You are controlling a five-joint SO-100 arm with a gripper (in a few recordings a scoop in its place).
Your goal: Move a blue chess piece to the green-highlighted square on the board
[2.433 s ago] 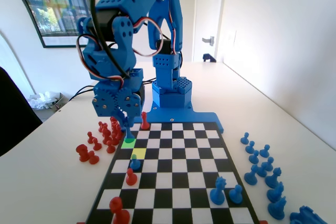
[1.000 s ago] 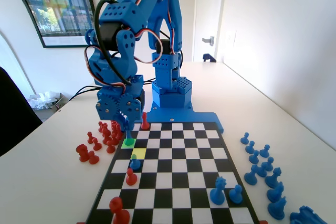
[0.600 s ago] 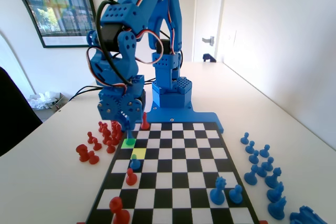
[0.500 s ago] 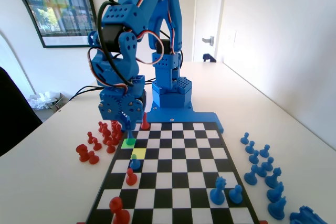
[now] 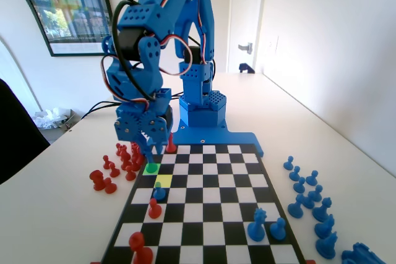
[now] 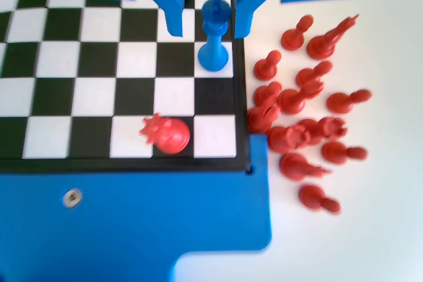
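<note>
- Gripper (image 6: 210, 28) — jaws apart, either side of the blue piece (image 6: 214, 34), gripping nothing.
- Piece stands upright on the green square (image 5: 151, 169) at the board (image 5: 204, 214) edge.

The hand (image 5: 148, 148) hides the blue chess piece (image 5: 150, 160) — top especially.

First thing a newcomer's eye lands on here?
The gripper, hanging open over the board's left edge in the fixed view, with the blue chess piece standing upright and free between its jaws on the green-highlighted square. Next, the heap of red pieces lying on the table just off that edge of the board.
</note>
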